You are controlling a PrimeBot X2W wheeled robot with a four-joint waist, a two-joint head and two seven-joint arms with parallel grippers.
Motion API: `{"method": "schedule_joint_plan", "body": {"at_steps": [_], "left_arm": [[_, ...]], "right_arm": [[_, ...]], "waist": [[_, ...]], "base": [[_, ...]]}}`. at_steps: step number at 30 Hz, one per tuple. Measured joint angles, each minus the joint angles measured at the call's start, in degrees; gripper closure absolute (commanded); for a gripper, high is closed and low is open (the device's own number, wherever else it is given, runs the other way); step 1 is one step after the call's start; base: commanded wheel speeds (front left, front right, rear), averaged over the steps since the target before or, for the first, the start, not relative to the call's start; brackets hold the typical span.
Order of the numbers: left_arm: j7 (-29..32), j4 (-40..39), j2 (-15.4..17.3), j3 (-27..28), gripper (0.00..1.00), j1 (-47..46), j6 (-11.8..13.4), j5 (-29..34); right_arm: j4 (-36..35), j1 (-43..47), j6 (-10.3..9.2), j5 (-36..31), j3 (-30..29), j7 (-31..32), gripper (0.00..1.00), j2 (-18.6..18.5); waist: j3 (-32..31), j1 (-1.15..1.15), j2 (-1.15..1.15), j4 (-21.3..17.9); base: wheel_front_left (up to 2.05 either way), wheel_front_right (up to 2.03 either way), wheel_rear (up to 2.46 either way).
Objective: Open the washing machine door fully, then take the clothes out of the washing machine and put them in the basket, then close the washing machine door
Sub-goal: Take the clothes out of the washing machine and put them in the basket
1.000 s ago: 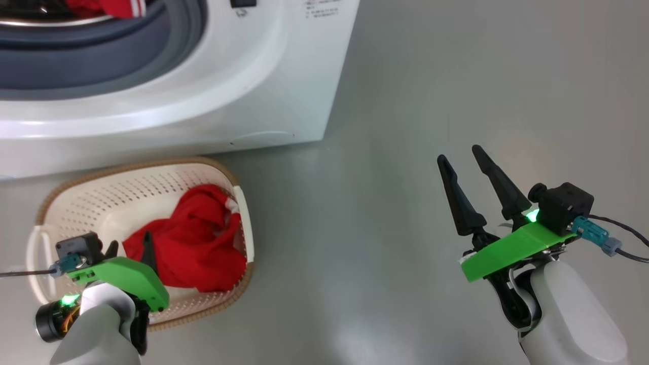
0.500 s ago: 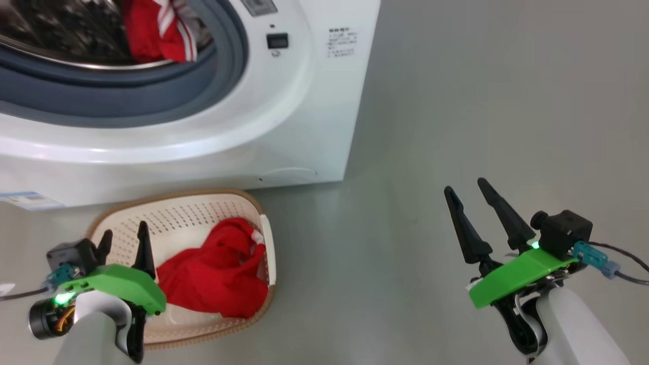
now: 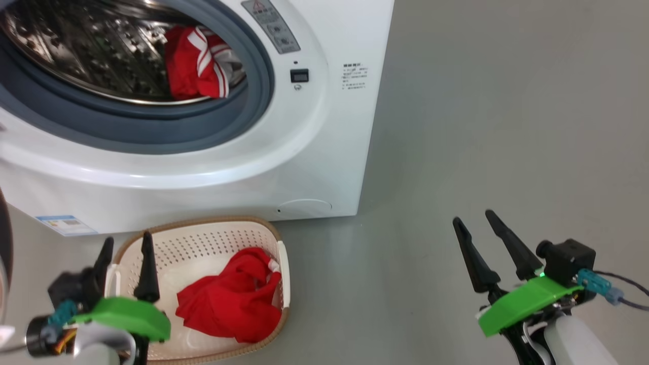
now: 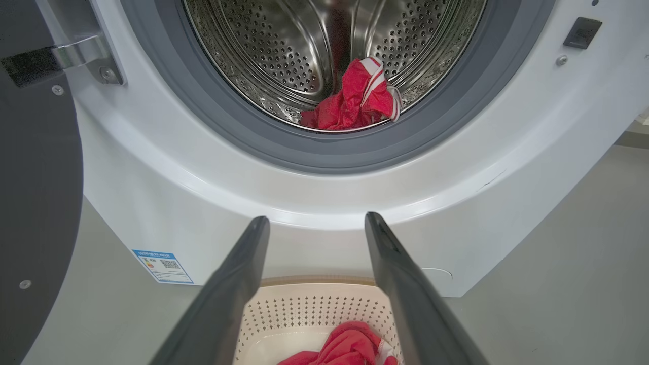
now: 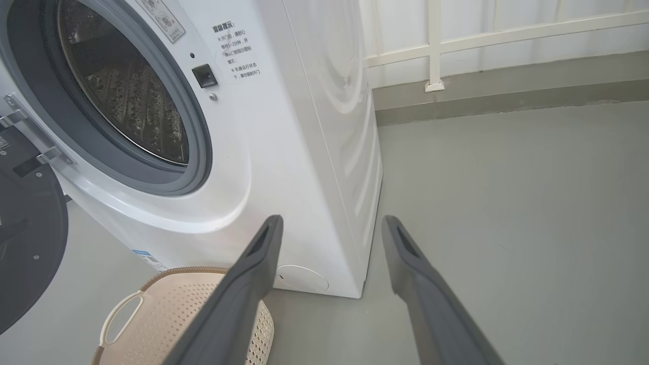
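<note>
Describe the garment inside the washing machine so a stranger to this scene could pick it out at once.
Find the big white washing machine. Inside its grey rubber ring, a crumpled red garment lies low at the front of the steel drum. Unlike the other red garment, which sits in the basket on the floor, it shows bold white stripes.

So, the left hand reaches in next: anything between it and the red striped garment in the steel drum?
Nothing visible. The open left hand faces the red striped garment through the opening; the black-rimmed round door is swung aside to the left. It has to clear the lower lip of the grey rubber gasket.
</note>
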Motion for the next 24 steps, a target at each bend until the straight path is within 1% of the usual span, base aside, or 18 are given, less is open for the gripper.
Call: {"method": "schedule_joint_plan", "body": {"at_steps": [6, 13, 17, 24], "left_arm": [[0.00, -7.92, -0.79, 1.31, 0.00, 6.93, -0.01, 0.86], [0.00, -14.47, -1.60, 1.29, 0.00, 13.58, -0.01, 1.71], [0.00, -16.03, -1.85, 1.09, 0.00, 15.69, -0.01, 1.76], [0.00, -16.18, -1.86, 0.51, 0.00, 15.79, -0.01, 1.63]], "right_arm": [[-0.59, 2.98, 0.00, 0.01, -0.99, 0.00, 0.00, -0.73], [-1.24, 5.99, 0.00, 0.01, -2.60, 0.00, 0.00, -0.92], [-1.29, 6.34, 0.00, 0.00, -2.58, 0.00, 0.00, -0.88], [-1.34, 6.34, 0.00, -0.01, -2.55, 0.00, 0.00, -0.49]], "waist": [[-1.87, 0.00, 0.00, 0.54], [-3.36, 0.00, 0.00, 1.12], [-3.64, 0.00, 0.00, 0.87], [-3.48, 0.00, 0.00, 0.59]], "base": [[0.00, 0.00, 0.00], [0.00, 0.00, 0.00], [0.00, 0.00, 0.00], [0.00, 0.00, 0.00]]}}
